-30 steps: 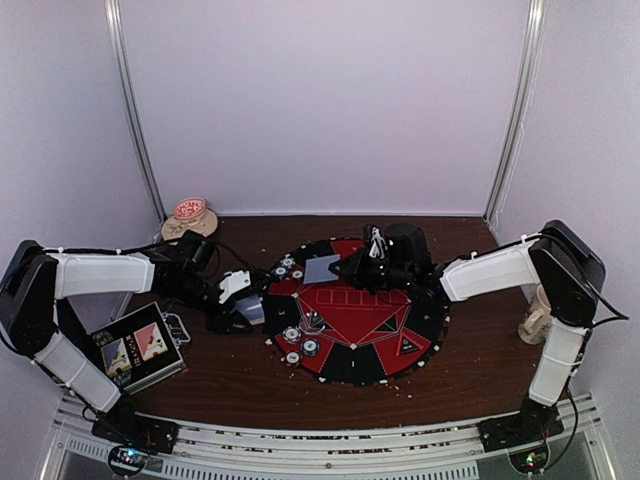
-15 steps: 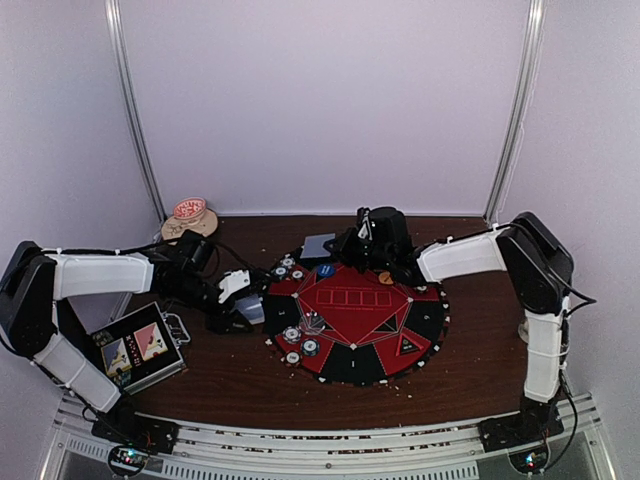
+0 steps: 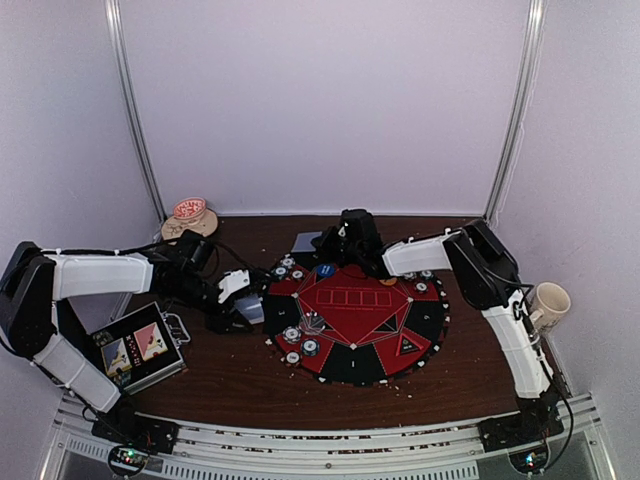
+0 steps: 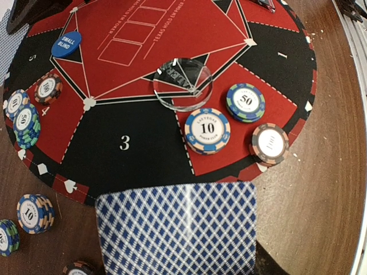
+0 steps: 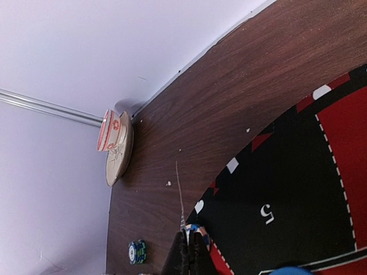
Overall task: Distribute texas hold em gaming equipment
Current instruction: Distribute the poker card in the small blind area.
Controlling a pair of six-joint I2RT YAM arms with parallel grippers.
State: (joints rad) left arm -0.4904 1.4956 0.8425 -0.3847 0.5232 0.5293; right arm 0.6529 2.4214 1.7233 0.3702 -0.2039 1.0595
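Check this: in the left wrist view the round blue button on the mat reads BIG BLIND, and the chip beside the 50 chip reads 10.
One slip: the blue button reads SMALL BLIND, not BIG BLIND, as the left wrist view shows. It is on the mat, and the 10 chip sits beside the 50 chip.

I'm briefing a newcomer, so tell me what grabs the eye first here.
The round red-and-black Texas hold'em mat dominates the middle of the table, with striped poker chips at its numbered seats. A blue diamond-backed card fills the bottom of the left wrist view, and the right gripper pinches a thin card edge-on at the mat's far-left rim.
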